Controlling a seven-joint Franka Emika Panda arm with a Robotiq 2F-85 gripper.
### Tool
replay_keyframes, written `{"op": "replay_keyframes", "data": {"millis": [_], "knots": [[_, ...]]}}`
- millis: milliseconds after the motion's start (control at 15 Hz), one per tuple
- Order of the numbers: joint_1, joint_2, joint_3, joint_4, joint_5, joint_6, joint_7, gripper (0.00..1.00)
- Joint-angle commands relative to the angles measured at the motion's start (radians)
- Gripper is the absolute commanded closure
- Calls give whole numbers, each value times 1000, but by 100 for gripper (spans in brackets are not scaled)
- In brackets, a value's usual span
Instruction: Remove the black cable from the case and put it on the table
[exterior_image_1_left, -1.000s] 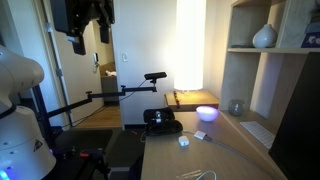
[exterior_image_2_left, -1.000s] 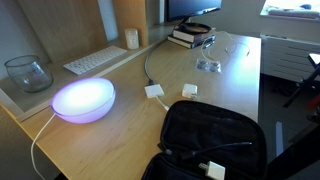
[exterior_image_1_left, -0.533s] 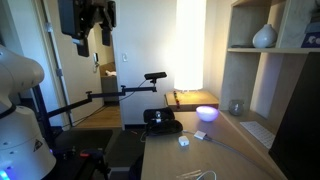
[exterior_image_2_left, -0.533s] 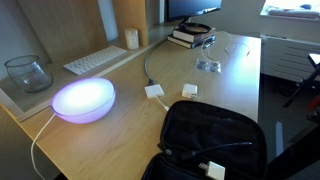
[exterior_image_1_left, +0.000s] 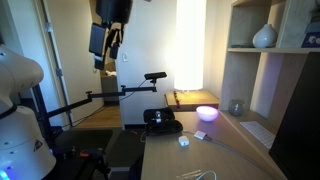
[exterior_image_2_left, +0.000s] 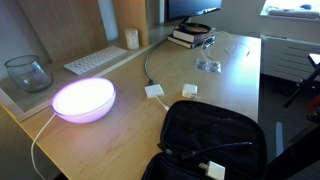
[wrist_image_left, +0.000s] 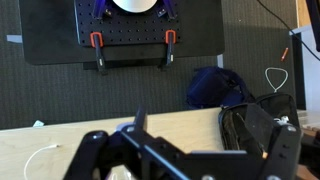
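The black case (exterior_image_2_left: 215, 135) lies open at the near end of the tan table (exterior_image_2_left: 120, 125), and a thin black cable (exterior_image_2_left: 205, 151) runs across its dark interior. In an exterior view the case (exterior_image_1_left: 162, 121) sits at the table's (exterior_image_1_left: 215, 150) end. My gripper (exterior_image_1_left: 108, 48) hangs high in the air, far above and to the side of the case. In the wrist view my gripper (wrist_image_left: 200, 140) is open with nothing between its fingers. The table (wrist_image_left: 170, 125) lies far below it, and the case (wrist_image_left: 250, 125) is under the right finger (wrist_image_left: 265, 125).
A glowing pink lamp (exterior_image_2_left: 83, 100) stands on the table near two small white adapters (exterior_image_2_left: 155, 91). A keyboard (exterior_image_2_left: 95, 60), glass bowl (exterior_image_2_left: 27, 72) and books (exterior_image_2_left: 190, 35) line the far side. Pale cables (exterior_image_1_left: 200, 174) lie on the tabletop. A dark blue cloth (wrist_image_left: 212, 88) lies on the floor.
The arm has swung to the right in the exterior view and turned, so the gripper hangs a little lower. The jaws stayed open. Nothing on the table moved.
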Motion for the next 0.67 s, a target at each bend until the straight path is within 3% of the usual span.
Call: {"op": "replay_keyframes", "data": {"millis": [0,600], "knots": [[25,77,39,35,-9,-18,-33,0],[114,183,106,60,-39,-18,-249,0]]}}
